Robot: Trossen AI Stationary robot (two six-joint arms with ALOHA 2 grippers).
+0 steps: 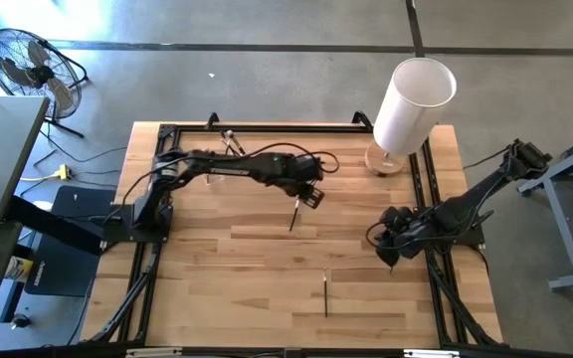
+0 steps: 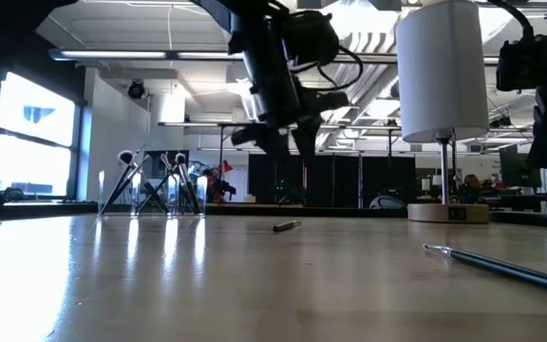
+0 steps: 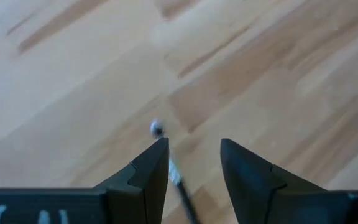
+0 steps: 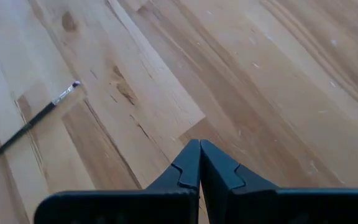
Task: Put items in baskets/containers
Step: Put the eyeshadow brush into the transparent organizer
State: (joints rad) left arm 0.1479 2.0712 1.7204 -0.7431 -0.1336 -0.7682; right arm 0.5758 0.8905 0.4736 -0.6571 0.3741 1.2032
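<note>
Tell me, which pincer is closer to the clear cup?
Left. The left pincer hovers mid-table, a short way from the cup at the far edge. The right pincer waits much farther, near the right side.

White lettering is visible — on the left arm.

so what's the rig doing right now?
The left gripper is open above a makeup brush lying mid-table, apparently lining up a pick. Another brush lies nearer the front edge. Several brushes already stand in the clear holder at the back. The right gripper is shut and idle at the right side.
</note>
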